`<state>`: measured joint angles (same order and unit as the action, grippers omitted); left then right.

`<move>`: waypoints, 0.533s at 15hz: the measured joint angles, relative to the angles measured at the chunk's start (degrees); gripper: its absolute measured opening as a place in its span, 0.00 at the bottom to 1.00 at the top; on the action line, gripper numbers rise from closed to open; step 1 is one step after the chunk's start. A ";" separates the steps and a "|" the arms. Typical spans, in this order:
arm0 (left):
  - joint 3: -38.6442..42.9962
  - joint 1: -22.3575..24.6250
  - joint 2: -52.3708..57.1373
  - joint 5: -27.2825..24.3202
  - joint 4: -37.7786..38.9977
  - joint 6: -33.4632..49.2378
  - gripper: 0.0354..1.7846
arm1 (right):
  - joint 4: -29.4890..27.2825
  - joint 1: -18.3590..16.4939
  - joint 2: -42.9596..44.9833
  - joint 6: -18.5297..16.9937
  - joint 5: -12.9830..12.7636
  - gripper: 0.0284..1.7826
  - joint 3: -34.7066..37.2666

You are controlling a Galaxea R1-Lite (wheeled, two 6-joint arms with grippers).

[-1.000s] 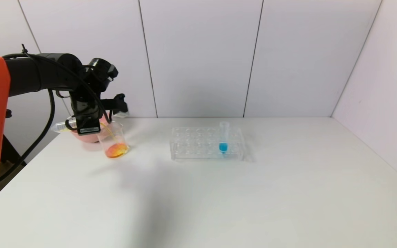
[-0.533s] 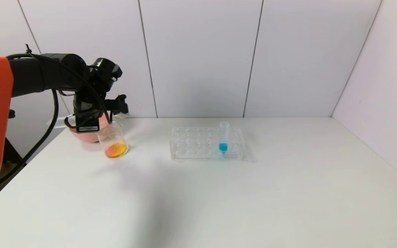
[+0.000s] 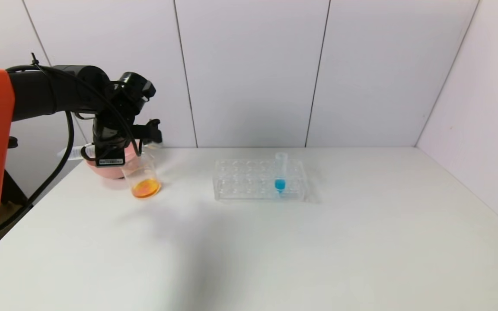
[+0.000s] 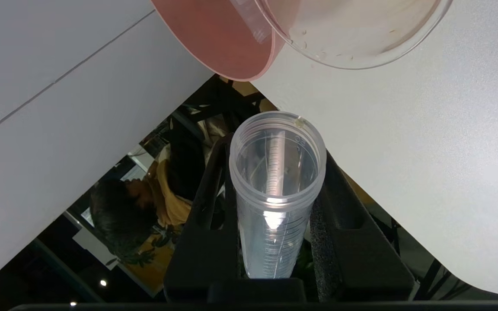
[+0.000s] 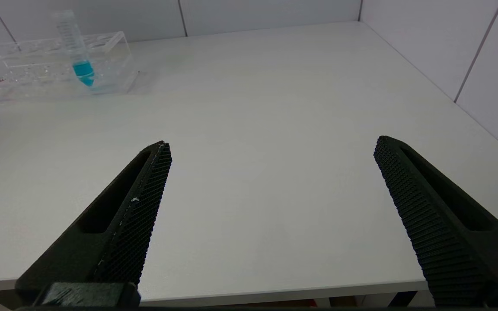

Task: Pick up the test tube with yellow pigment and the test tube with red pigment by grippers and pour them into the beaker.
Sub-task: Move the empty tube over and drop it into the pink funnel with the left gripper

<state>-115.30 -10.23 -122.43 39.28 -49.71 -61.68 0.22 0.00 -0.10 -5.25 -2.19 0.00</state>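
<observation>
My left gripper [image 3: 107, 149] hangs over the pink bowl, just behind the beaker [image 3: 142, 176], and is shut on the test tube that held the yellow pigment [image 3: 71, 152]. It holds the tube about level. In the left wrist view the jaws [image 4: 275, 151] clamp this clear tube [image 4: 275, 207], and no liquid shows in it. Its open mouth points toward the beaker rim [image 4: 352, 43]. The beaker holds orange liquid. No tube with red pigment shows. My right gripper [image 5: 271, 142] is open and empty over the table's near edge.
A pink bowl [image 3: 97, 169] stands behind the beaker near the table's left edge and also shows in the left wrist view [image 4: 218, 39]. A clear tube rack [image 3: 249, 183] in mid-table holds a tube with blue liquid [image 3: 280, 172].
A second ago yellow liquid ran from the tube into the beaker. The stream has stopped, and my left gripper has lifted slightly and drawn the tube back from the beaker.
</observation>
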 joint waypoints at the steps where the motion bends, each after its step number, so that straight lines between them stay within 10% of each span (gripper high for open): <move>1: 0.28 0.52 0.71 -0.85 0.11 0.80 0.25 | 0.02 0.00 0.00 0.02 0.00 0.96 0.00; 8: 2.45 8.67 6.61 -24.70 0.74 20.98 0.25 | 0.02 0.00 0.00 0.00 0.00 0.96 0.00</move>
<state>-112.85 -1.56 -115.82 14.58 -48.97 -40.70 0.24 0.00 -0.10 -5.25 -2.19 0.00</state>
